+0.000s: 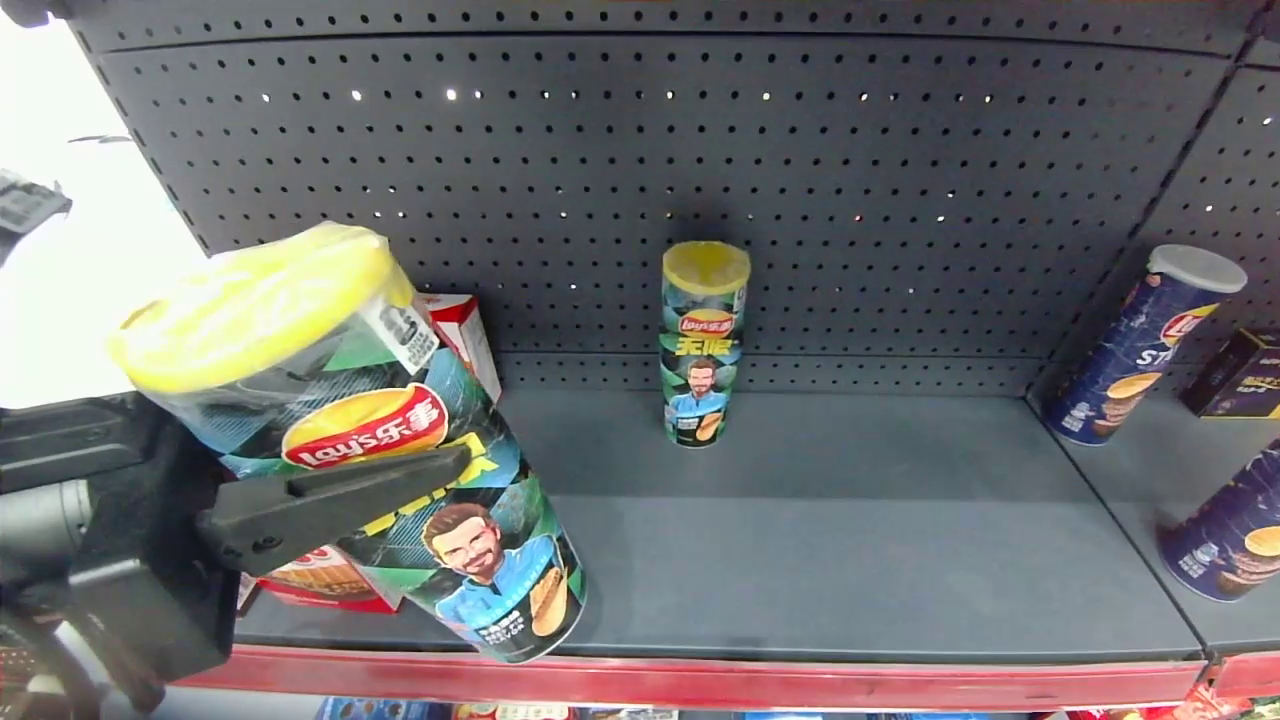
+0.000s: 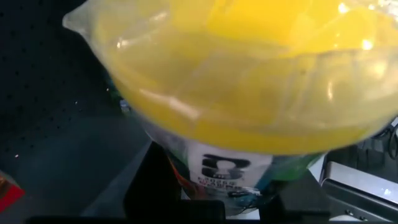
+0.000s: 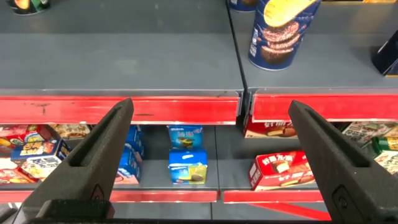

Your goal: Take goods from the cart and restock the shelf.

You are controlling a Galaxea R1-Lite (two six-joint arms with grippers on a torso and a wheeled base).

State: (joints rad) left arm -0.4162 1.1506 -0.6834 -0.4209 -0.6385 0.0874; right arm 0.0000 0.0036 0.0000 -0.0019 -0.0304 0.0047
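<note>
The dark grey metal shelf (image 1: 850, 540) with its pegboard back and red front lip has open floor across its middle. The tall cylindrical chip can (image 1: 400, 440) with green-and-blue print and a yellow plastic lid sits at the front left corner, close to that lip. It is tilted, lid leaning out and away from the pegboard, and I cannot tell whether its base touches the floor. The left gripper (image 1: 420, 475) is clamped across the can's mid-body, one black finger lying over the print. Let go at this lean, the can would probably topple and roll off the lip. The glossy wrap could also slip in so narrow a hold. A red-and-white carton (image 1: 462, 335) stands just behind the can, and a sideways swing might knock it. The matching yellow-lidded can (image 1: 704, 345) stands upright near the pegboard, well apart and in little danger. The right gripper (image 3: 211, 109) hangs spread and empty before the red lip.
</note>
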